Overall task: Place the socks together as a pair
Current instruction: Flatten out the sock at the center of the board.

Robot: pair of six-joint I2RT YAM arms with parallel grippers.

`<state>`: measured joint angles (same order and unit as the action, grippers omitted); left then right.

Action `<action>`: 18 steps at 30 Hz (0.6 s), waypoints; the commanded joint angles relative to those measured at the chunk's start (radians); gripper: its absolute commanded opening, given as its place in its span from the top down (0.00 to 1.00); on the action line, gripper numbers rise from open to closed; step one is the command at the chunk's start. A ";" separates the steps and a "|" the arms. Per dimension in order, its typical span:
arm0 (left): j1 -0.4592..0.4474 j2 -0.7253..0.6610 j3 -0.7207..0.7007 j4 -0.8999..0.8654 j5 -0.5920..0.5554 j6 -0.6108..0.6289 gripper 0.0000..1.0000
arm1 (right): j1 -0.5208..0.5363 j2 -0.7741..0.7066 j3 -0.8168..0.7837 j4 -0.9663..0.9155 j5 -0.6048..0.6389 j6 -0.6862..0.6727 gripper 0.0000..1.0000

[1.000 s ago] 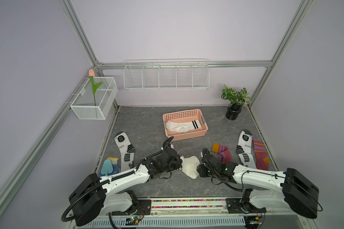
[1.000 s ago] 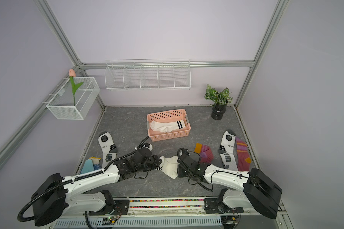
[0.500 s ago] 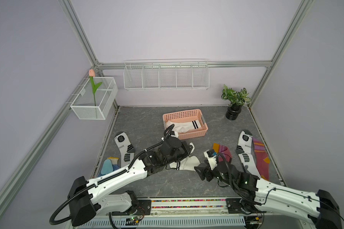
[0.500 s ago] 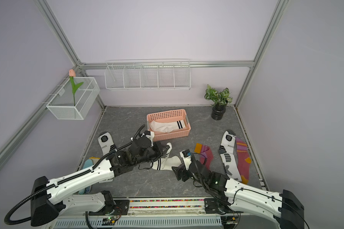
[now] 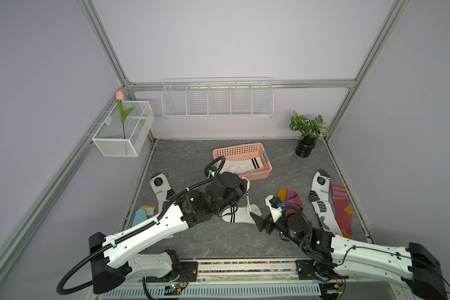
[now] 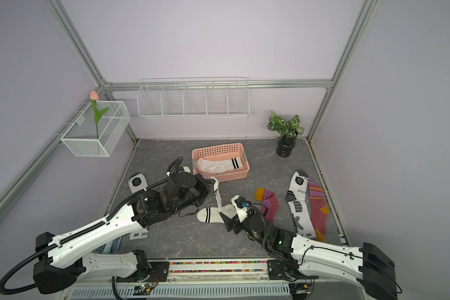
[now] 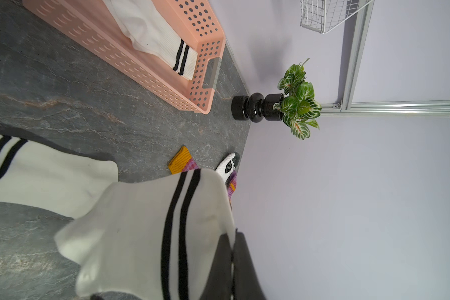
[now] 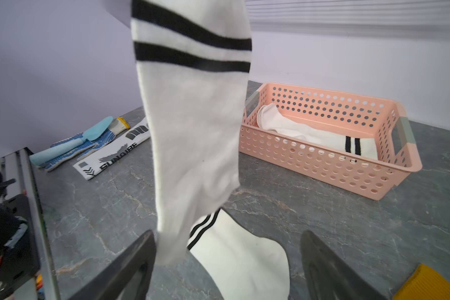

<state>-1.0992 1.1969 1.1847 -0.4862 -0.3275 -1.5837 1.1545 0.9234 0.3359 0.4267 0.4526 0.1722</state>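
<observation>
Now | left hand (image 6: pixel 211 185) grasping hanging sock (image 8: pixel 192 130) | right hand (image 8: pixel 226 249) released | pink basket (image 8: pixel 322 166) behind (flat sock (image 5: pixel 234 215) beneath)

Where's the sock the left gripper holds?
In both top views the black-striped white sock hangs from the left gripper, mid-table, just in front of the pink basket, over the matching flat sock.

Both top views look down from high above onto the whole surface (image 5: pixel 283 166). Wrist views sit close behind the left end effector (image 7: pixel 231 249) and right end effector (image 8: pixel 226 249), sharing the basket (image 8: pixel 322 166) beyond.
</observation>
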 commanded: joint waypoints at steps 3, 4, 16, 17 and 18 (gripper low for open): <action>-0.011 -0.001 0.013 -0.026 -0.059 -0.077 1.00 | 0.008 0.157 0.093 0.168 0.050 -0.099 0.10; -0.013 -0.003 0.013 -0.028 -0.068 -0.079 1.00 | 0.008 0.174 0.104 0.182 0.042 -0.100 0.10; -0.014 -0.011 0.023 -0.058 -0.126 -0.092 1.00 | 0.081 0.201 0.117 0.281 0.042 -0.070 0.08; -0.014 -0.009 0.023 -0.048 -0.119 -0.092 1.00 | 0.083 0.207 0.126 0.265 0.052 -0.062 0.08; -0.014 -0.006 0.023 -0.043 -0.111 -0.090 1.00 | 0.084 0.221 0.135 0.250 0.078 -0.057 0.08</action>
<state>-1.1072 1.1957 1.1851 -0.5114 -0.4191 -1.6489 1.2308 1.1412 0.4377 0.6674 0.4797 0.1028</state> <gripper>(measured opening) 0.046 0.918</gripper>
